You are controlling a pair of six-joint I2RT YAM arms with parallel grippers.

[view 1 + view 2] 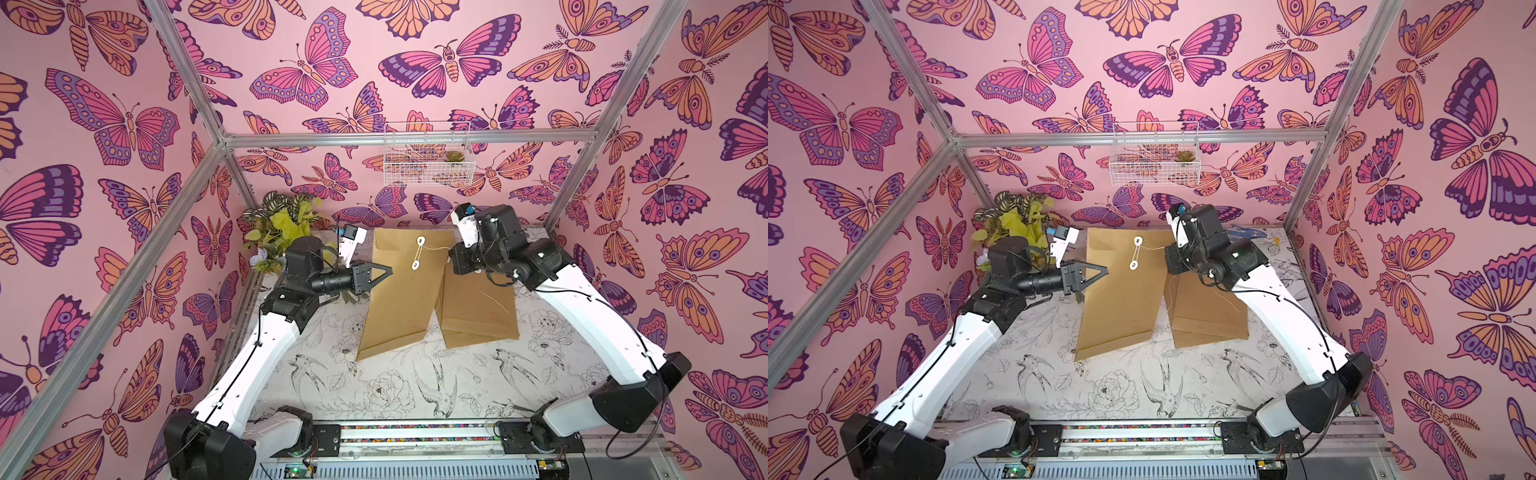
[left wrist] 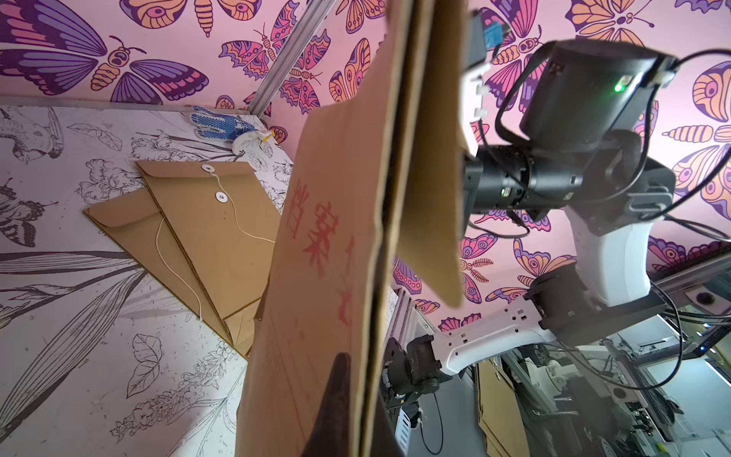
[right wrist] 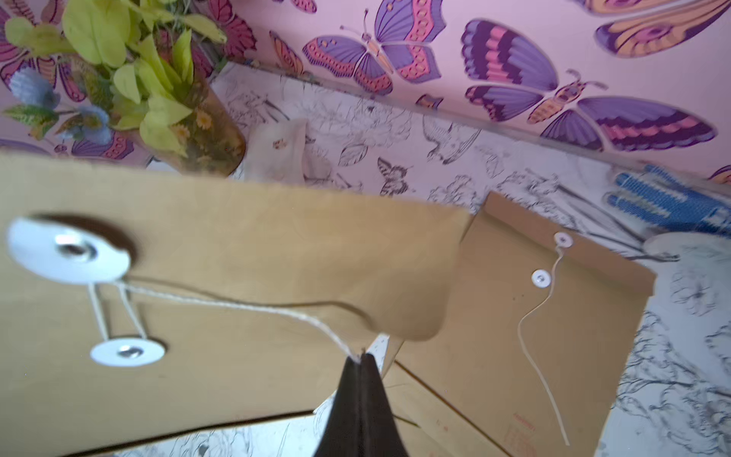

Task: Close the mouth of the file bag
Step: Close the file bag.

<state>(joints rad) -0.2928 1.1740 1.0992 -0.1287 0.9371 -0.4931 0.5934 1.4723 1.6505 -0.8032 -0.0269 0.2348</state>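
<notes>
The file bag is held raised above the table, between the two grippers. Its long axis runs from the flap end, farther from the arm bases, to the bottom end nearer them. It is brown kraft paper with the flap folded down and two white discs joined by looped string. Its side edge is pinched by the left gripper. The string's free end is clamped in the pressed-together right gripper. Spare envelopes lie under the right gripper, and a plant stands behind the left.
</notes>
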